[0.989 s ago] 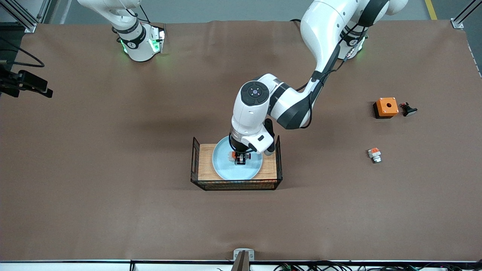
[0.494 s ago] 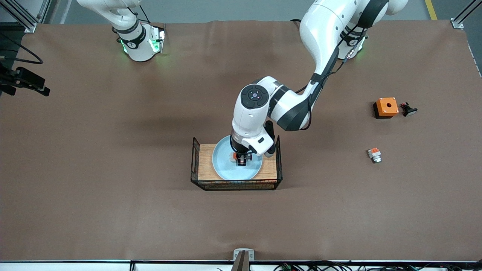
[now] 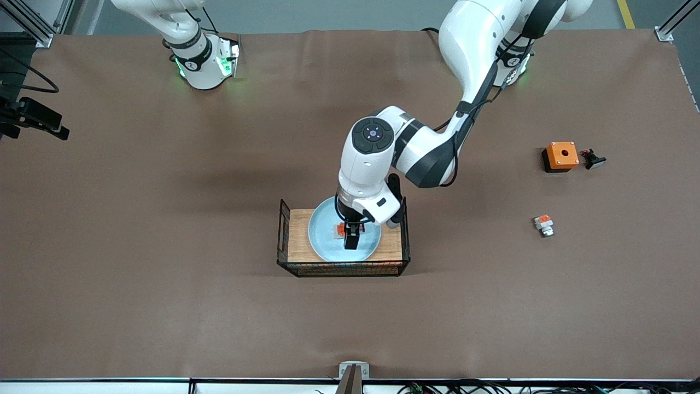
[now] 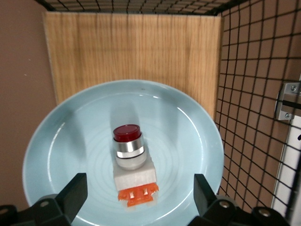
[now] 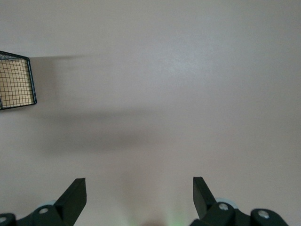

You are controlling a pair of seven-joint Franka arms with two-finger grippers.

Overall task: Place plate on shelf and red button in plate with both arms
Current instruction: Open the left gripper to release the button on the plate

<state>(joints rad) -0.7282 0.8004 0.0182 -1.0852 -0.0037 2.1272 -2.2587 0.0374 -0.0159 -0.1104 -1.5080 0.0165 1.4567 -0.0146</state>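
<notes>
I see the wire basket (image 3: 284,235) with its wooden floor just below the middle of the front frame, and the plate (image 3: 322,243) already lies flat in it. My left gripper (image 4: 136,200) hangs low over the plate, fingers (image 4: 75,193) spread wide with nothing between them. The red button (image 4: 128,133) rests on the plate's middle, free of both fingers, its red cap pointing away from the gripper. I judge both placements done; what is left is to lift the left arm clear. My right gripper (image 5: 138,197) waits off at the front frame's left edge over bare table, fingers apart and empty. The orange box (image 3: 561,156) and a small orange-and-white block (image 3: 543,225) sit untouched at the frame's right.
</notes>
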